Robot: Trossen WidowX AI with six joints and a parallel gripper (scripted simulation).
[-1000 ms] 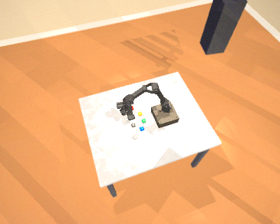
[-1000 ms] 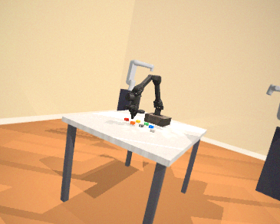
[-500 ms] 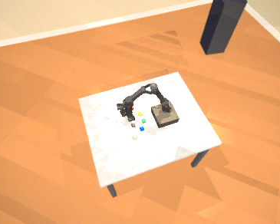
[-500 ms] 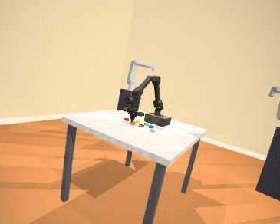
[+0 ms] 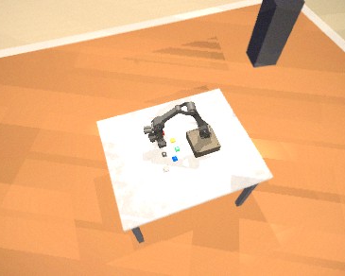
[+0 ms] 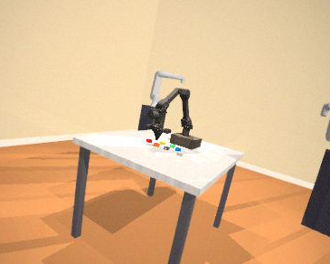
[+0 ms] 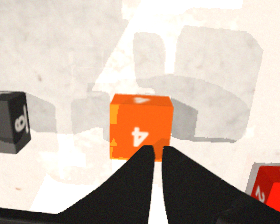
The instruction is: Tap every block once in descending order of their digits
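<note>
On the pale table [image 5: 145,198] [image 6: 138,158], toward one side, the dark arm [image 5: 170,113] [image 6: 185,106] rises from a brown box-like base [image 5: 211,150] [image 6: 194,144] and arches over toward the blocks. Its gripper [image 6: 157,138] [image 7: 156,155] points down, the pincer closed to a narrow slit with nothing between its tips. Seven small blocks lie spread near the base. The orange block [image 6: 156,145] [image 7: 136,131], showing a 4, sits right by the fingertips in the wrist view; whether they touch it, I cannot tell. To one side of it is the dark grey block [image 5: 163,154] [image 6: 166,148] [image 7: 6,125], to the other the red block [image 6: 149,140] [image 7: 276,192], marked 2. The yellow block [image 5: 173,140] [image 6: 163,143], green block [image 5: 177,149] [image 6: 172,146], blue block [image 5: 175,159] [image 6: 178,149] and whitish block [image 5: 166,169] [image 6: 180,154] lie nearby, apart from one another.
</note>
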